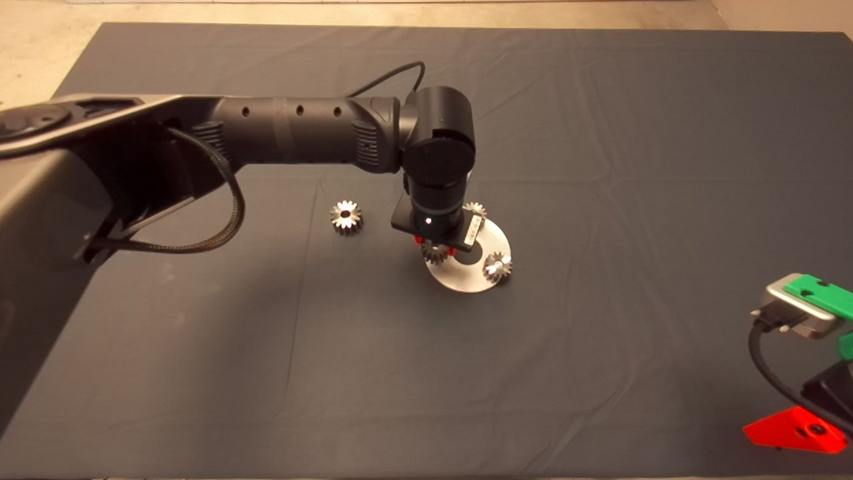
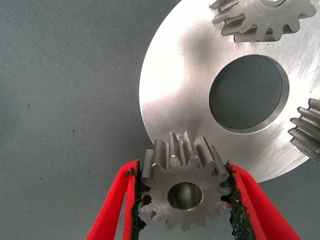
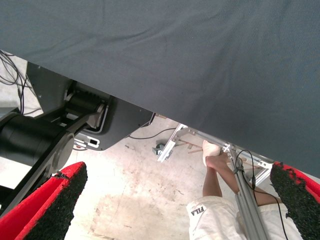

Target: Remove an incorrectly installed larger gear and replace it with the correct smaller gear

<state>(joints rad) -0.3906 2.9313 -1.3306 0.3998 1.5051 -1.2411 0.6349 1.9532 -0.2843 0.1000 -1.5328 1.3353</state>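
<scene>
My left gripper (image 1: 436, 248) is over the near-left rim of a round silver plate (image 1: 460, 277) with a centre hole. In the left wrist view the gripper (image 2: 185, 200) is shut on a silver toothed gear (image 2: 184, 192), gripped by its teeth at the plate's rim (image 2: 175, 90). I cannot tell whether this gear is the larger or the smaller one. Two more gears sit on the plate (image 1: 474, 210) (image 1: 498, 265). Another gear (image 1: 346, 217) lies loose on the mat to the left of the plate. My right gripper (image 1: 800, 427) is parked at the lower right, open and empty.
The dark mat (image 1: 600, 167) covers the table, with bare floor beyond its far edge. The left arm (image 1: 300, 130) spans the mat's left half. The right wrist view shows the mat's edge, the robot base (image 3: 50, 135) and a person's leg (image 3: 215, 175) on the floor.
</scene>
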